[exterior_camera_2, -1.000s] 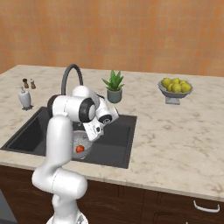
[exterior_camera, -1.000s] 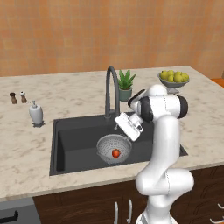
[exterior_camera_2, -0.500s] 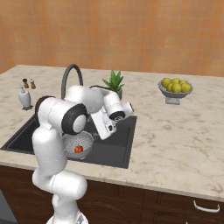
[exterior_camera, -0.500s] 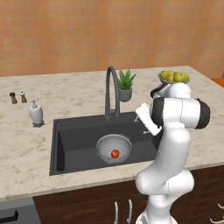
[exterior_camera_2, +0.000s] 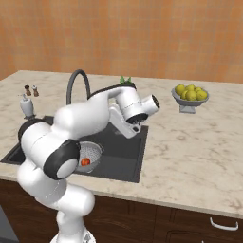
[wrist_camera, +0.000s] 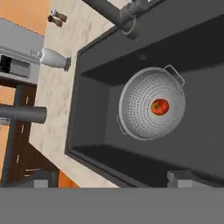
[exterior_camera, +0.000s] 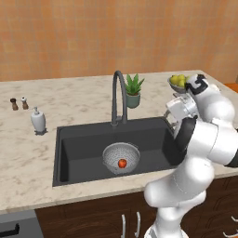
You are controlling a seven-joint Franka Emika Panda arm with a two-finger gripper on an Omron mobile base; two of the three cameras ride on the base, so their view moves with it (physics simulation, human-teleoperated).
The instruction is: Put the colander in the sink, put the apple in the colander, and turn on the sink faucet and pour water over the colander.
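Note:
The silver perforated colander (exterior_camera: 121, 156) sits on the floor of the dark sink (exterior_camera: 79, 153), with the red apple (exterior_camera: 122, 163) inside it. My hand view looks down on the colander (wrist_camera: 151, 103) and the apple (wrist_camera: 160, 106) from well above. The gripper (wrist_camera: 111, 180) is open, its tips wide apart with nothing between them. It hangs above the sink's right part (exterior_camera: 173, 122), up and right of the colander. The gooseneck faucet (exterior_camera: 118, 95) stands at the back rim, left of the hand. From the right side I see the gripper (exterior_camera_2: 134, 127), colander (exterior_camera_2: 91, 153), apple (exterior_camera_2: 85, 162) and faucet (exterior_camera_2: 76, 84).
A potted plant (exterior_camera: 133, 90) stands just right of the faucet. The bowl of yellow-green fruit (exterior_camera_2: 190, 96) is on the counter at the back right. A white soap dispenser (exterior_camera: 38, 121) and two small shakers (exterior_camera: 18, 103) stand to the sink's left.
The arm has swung right and up, carrying the open gripper from just above the colander to over the sink's right part. The colander and apple have stayed put.

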